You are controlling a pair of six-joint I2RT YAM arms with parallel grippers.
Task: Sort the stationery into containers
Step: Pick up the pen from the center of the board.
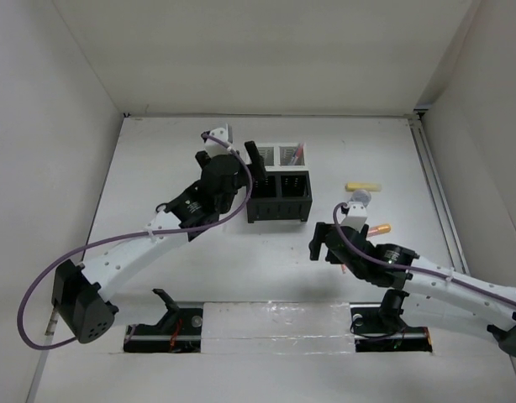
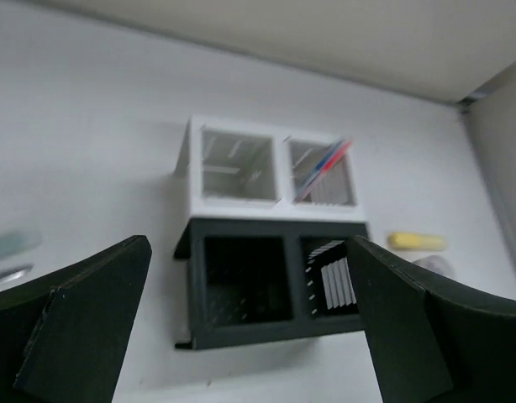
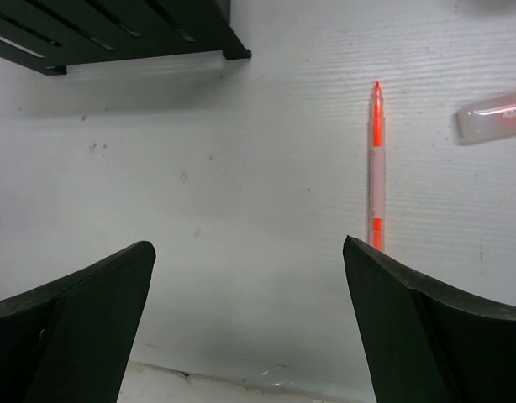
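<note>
The left hand (image 2: 250,252) was found spread wide and empty at 9 o'clock of the bin cluster. There, two black slotted bins (image 2: 266,336) stood at 6 o'clock of two white bins (image 2: 189,159), with pens (image 2: 325,161) leaning in the right-hand white one. The right hand (image 3: 248,248) was likewise wide open and empty over the table (image 3: 241,151), with a red-orange pen (image 3: 376,168) lying flat at its 5 o'clock and a yellow marker (image 1: 363,186) lying at 3 o'clock of the black bins.

so the left arm (image 1: 132,252) reaches from the near-left corner toward the middle of the far edge, left gripper (image 2: 250,243) spread wide, holding nothing. right arm (image 1: 443,285) comes in low from the near-right corner, right gripper (image 3: 247,246) also spread wide, empty.
</note>
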